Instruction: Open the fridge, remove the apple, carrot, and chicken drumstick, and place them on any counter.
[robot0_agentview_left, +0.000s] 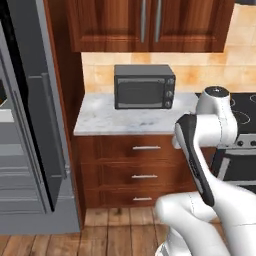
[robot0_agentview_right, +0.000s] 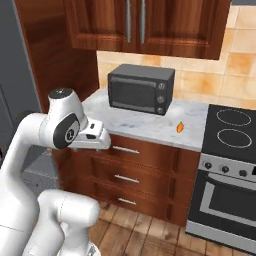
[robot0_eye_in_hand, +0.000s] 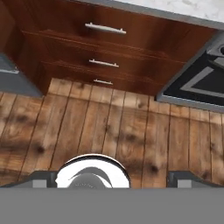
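The fridge (robot0_agentview_left: 35, 115) stands at the left with a door swung open and grey shelves showing inside; its grey side (robot0_agentview_right: 10, 75) edges the right base view. The carrot (robot0_agentview_right: 180, 127) lies on the marble counter (robot0_agentview_right: 150, 127), to the right of the microwave. The same counter (robot0_agentview_left: 125, 122) tops wooden drawers. The apple and the chicken drumstick are out of view. My gripper (robot0_eye_in_hand: 113, 178) points down at the wooden floor in front of the drawers, open, its fingertips (robot0_eye_in_hand: 43, 178) far apart with nothing between them.
A dark microwave (robot0_agentview_left: 144, 86) sits at the back of the counter. A black stove with an oven (robot0_agentview_right: 227, 170) adjoins the counter on the right. Wooden wall cabinets (robot0_agentview_left: 150, 22) hang above. Three drawers with steel handles (robot0_eye_in_hand: 105, 29) face the hand.
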